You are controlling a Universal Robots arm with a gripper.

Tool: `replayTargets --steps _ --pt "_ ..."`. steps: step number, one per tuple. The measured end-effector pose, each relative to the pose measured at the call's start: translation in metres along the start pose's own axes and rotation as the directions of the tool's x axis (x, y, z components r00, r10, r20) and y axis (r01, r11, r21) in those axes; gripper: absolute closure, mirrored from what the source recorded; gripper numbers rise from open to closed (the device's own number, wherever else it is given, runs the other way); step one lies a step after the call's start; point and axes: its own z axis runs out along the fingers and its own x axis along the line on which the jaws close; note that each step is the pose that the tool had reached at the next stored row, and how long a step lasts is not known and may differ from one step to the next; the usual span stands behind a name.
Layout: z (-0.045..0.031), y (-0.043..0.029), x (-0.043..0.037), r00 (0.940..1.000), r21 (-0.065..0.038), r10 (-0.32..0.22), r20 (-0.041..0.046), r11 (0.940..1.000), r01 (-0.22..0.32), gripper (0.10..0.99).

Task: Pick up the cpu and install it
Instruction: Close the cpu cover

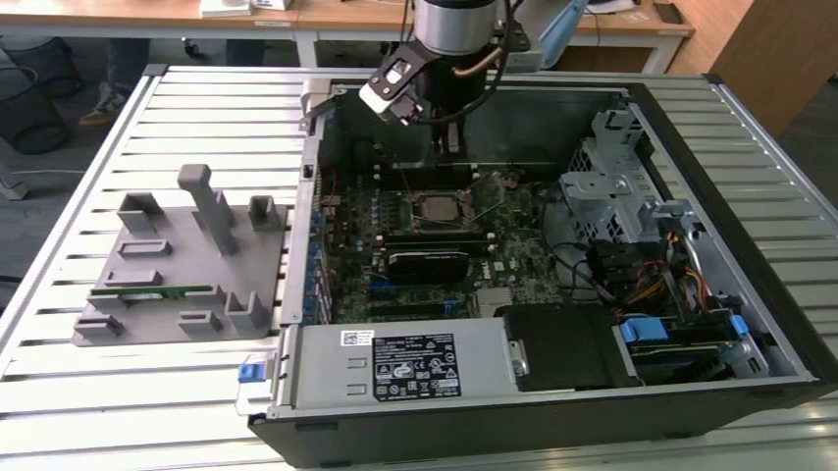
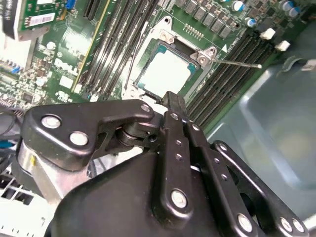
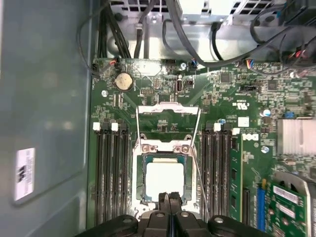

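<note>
Cpu point(image 3: 165, 177) lies flat and square in the black socket point(image 3: 139, 157) on the green motherboard point(image 3: 224, 98), its silvery top showing in both wrist views point(image 2: 165, 71). The socket's metal load frame point(image 3: 168, 109) stands swung open at its far side. The claw point(image 3: 169, 196) hangs just above the chip's near edge, its two black fingers pressed together and holding nothing. In the exterior view the arm reaches into the open computer case point(image 1: 733, 108) on the slatted desk point(image 1: 157, 392). The cpu looks light, thin and stiff, its smooth lid probably slippery and its underside likely fragile. Its pale opposite edges appear the safest hold, though it sits low in the socket.
</note>
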Motion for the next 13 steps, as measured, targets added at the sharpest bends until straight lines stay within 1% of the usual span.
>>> replayTargets --steps 1,3,9,10,13 --pt "-0.0028 0.0001 0.0 1.0 0.0 0.0 -0.0002 1.0 0.0 0.973" --pt "-0.0039 0.0002 -0.0006 1.0 0.0 0.0 -0.0005 1.0 0.0 0.973" --pt "-0.004 0.0004 -0.0117 1.0 0.0 0.0 -0.0003 1.0 0.0 0.973" --pt "-0.0039 0.0021 -0.0127 1.0 0.0 0.001 -0.0005 1.0 -0.001 0.973" --pt "-0.0033 0.0148 -0.0131 1.0 0.0 0.001 -0.0003 1.0 -0.001 0.973"
